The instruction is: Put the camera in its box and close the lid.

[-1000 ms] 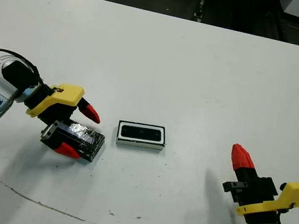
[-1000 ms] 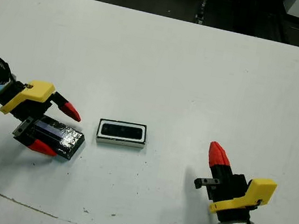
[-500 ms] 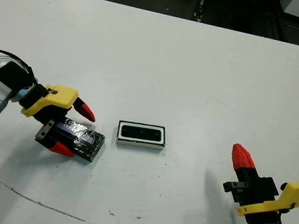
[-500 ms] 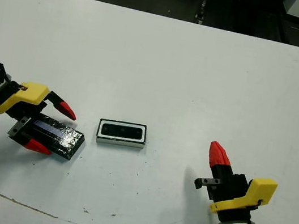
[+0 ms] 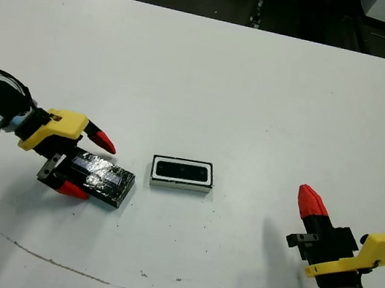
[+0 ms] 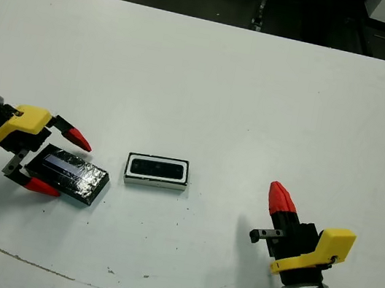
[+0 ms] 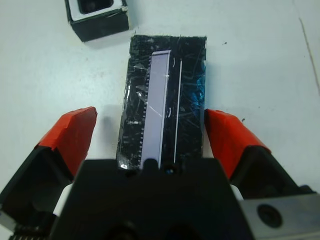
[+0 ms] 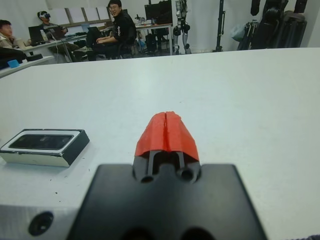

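Observation:
The box (image 5: 181, 174), a small white tray with a dark rim, lies at the table's middle with the black camera (image 5: 181, 171) inside it. To its left the lid (image 5: 100, 176), black and crinkly-shiny with a pale strip, lies flat on the table. My left gripper (image 5: 97, 172) is open and straddles the lid's left end, one red finger (image 7: 72, 132) on each side with a gap to the lid (image 7: 165, 115). My right gripper (image 5: 311, 202) is shut with nothing in it and hovers at the right front, apart from the box (image 8: 45, 146).
A thin brown scuff line (image 5: 104, 277) runs across the table near its front edge. Beyond the table's far edge, several people (image 8: 117, 27) sit at desks.
My left gripper has drawn back to the left along the lid, which stays on the table. The box, the camera and the right gripper have not moved.

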Motion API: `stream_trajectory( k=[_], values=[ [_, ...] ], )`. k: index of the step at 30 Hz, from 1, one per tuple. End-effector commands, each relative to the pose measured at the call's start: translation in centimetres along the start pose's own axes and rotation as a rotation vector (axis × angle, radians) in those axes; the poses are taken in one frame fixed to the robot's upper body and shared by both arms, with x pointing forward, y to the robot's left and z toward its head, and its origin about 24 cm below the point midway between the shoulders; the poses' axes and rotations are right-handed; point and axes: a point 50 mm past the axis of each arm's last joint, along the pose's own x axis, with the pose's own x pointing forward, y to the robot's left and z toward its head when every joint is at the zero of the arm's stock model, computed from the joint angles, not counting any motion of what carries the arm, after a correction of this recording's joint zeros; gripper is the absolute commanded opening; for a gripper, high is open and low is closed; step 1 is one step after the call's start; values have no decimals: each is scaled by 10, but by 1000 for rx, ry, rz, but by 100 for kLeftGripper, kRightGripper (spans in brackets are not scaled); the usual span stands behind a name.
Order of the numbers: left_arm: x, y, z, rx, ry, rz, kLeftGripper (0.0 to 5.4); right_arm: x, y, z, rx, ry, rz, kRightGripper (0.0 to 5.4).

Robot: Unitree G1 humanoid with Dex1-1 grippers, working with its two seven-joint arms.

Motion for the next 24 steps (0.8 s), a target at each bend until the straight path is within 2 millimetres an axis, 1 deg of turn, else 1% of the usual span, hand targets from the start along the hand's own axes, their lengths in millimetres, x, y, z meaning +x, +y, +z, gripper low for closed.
stream_trajectory(
  k=[1,4,7,9,15,20,22,24],
  values=[
    [0,-2,-4,-54,22,-9,540,-1,-3,-2,15,11,8,0],
    [1,-3,-6,-109,35,-12,540,-2,-3,-2,-1,19,-5,0],
    [4,-3,-8,-125,20,-13,517,-3,-3,-1,-25,16,-12,0],
    [6,-3,-10,-136,12,-11,494,-3,-3,-1,-23,19,-14,0],
    [9,-4,-14,-172,-1,9,402,-3,-3,-1,-16,24,-13,0],
    [11,-5,-15,-193,-6,-6,332,-3,-3,-2,4,34,-15,0],
    [11,-5,-15,-191,-6,-6,317,-4,-3,-2,9,39,-19,0],
    [12,-5,-15,-196,-6,-7,317,-3,-3,-2,1,30,-7,0]
  ],
)
